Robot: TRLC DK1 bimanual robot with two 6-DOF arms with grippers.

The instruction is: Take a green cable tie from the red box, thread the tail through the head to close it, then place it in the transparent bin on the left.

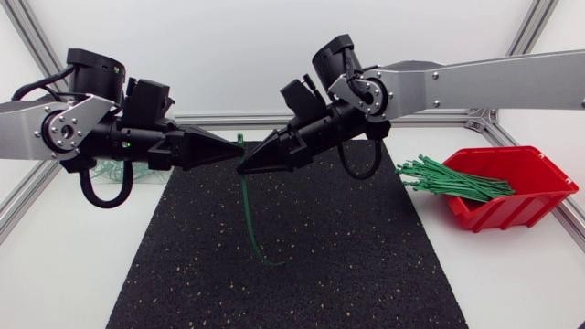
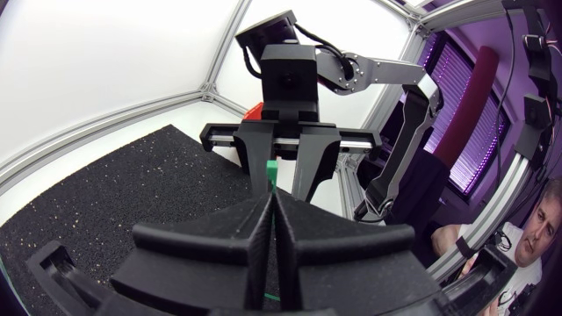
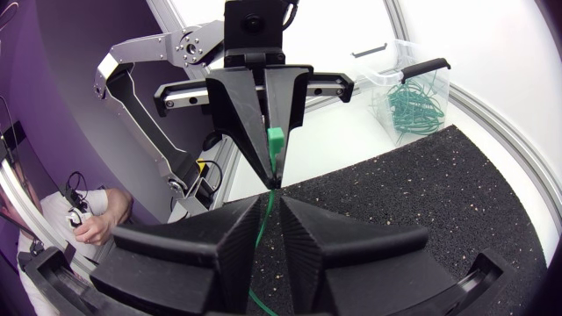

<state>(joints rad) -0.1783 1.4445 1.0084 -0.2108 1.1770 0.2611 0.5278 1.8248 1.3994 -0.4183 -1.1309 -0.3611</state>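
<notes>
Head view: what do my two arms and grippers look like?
The left arm and right arm have silver-grey links, black joints and a looping black cable each. The left gripper and right gripper are matte black broad wedges tapering to a point.

Counted: one silver-grey left arm (image 1: 37, 128), one right arm (image 1: 484, 82), one red plastic box (image 1: 512, 206), one clear plastic bin (image 3: 442, 88), one black speckled mat (image 1: 347, 265), one single green cable tie (image 1: 249, 215), plus a boxed green bunch (image 1: 457, 183) I can't count.
</notes>
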